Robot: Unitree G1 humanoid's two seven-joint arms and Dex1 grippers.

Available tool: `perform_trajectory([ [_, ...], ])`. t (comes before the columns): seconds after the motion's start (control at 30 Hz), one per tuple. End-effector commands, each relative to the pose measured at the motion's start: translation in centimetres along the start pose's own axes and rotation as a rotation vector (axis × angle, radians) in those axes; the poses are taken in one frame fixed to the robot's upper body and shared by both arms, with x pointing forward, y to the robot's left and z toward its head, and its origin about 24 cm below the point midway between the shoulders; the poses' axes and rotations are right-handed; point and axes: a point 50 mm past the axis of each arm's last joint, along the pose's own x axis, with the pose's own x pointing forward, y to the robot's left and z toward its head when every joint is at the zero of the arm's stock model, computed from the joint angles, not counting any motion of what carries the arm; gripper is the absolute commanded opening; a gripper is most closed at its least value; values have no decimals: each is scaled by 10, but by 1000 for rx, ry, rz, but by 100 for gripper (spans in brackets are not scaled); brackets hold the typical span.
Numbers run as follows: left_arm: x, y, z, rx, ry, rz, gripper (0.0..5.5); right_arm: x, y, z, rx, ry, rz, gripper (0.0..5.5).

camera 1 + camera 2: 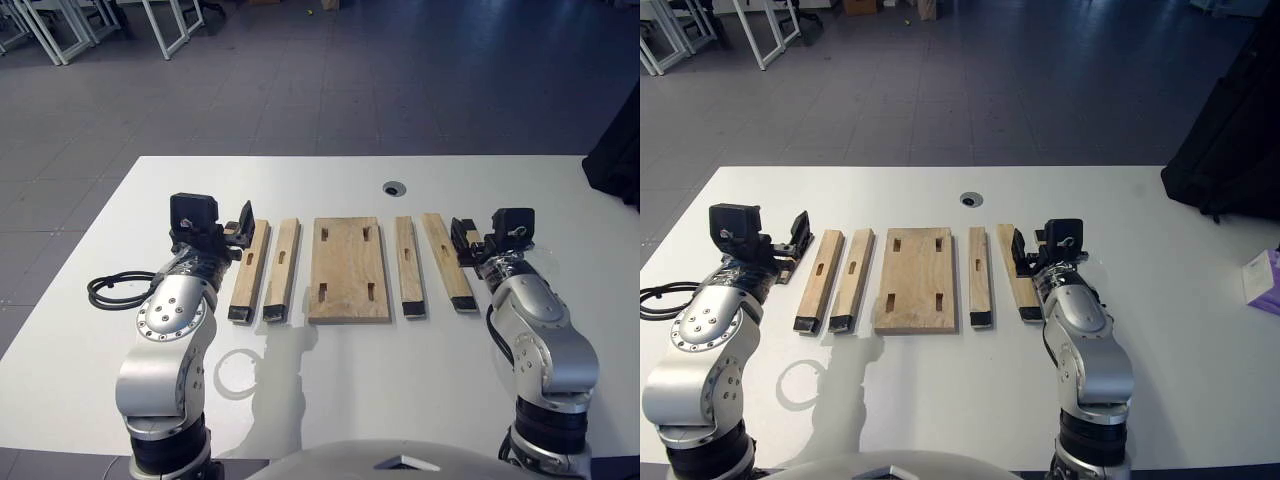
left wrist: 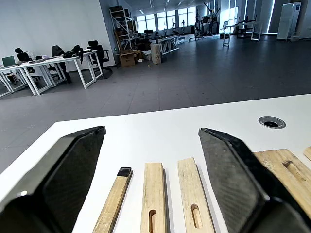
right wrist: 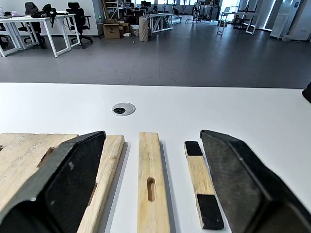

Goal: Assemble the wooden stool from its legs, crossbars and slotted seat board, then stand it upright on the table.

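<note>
left and right eye views: nothing's joined yet, so i'd guess the step is the first pick. the left gripper [image 1: 220,230] and right gripper [image 1: 487,240] sit well above the table [image 1: 330,180], both spread wide and holding nothing. the slotted seat board [image 1: 348,268] lies flat midway between them, with the left-hand leg [image 1: 250,270] and right-hand leg [image 1: 447,262] just beside each tool. left wrist view: the thin left crossbar [image 2: 114,199] lies ahead of the gap, close to one finger, with slotted legs alongside. right wrist view: the right crossbar [image 3: 199,187] sits just inside one finger. i'd centre each bar in the gap before closing, so no neighbouring leg gets pinched too.
</note>
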Motion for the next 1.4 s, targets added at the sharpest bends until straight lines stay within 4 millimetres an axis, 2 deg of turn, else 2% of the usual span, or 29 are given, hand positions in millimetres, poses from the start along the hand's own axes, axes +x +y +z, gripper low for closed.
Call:
perform_trajectory([
  [0.03, -3, 1, 0, -6, -12, 47, 355, 7, -2, 5, -22, -3, 22, 359],
  [0.23, 2, -2, -1, -15, -17, 49, 355, 9, -6, 6, -48, -3, 20, 359],
  [0.6, 3, -4, -1, -5, -7, 42, 355, 7, -1, 5, -75, -9, 24, 359],
  [0.9, 4, -4, -1, -14, -15, 63, 355, 16, 3, 9, -79, -30, 45, 359],
  [1.27, -2, -6, -3, -22, -5, 76, 355, 21, -10, 15, -116, -41, 61, 359],
  [1.33, -2, -6, -3, -22, -1, 75, 355, 23, -18, 18, -105, -42, 69, 359],
  [1.4, -3, -4, -4, -21, 4, 78, 355, 28, -37, 16, -103, -3, 72, 359],
])
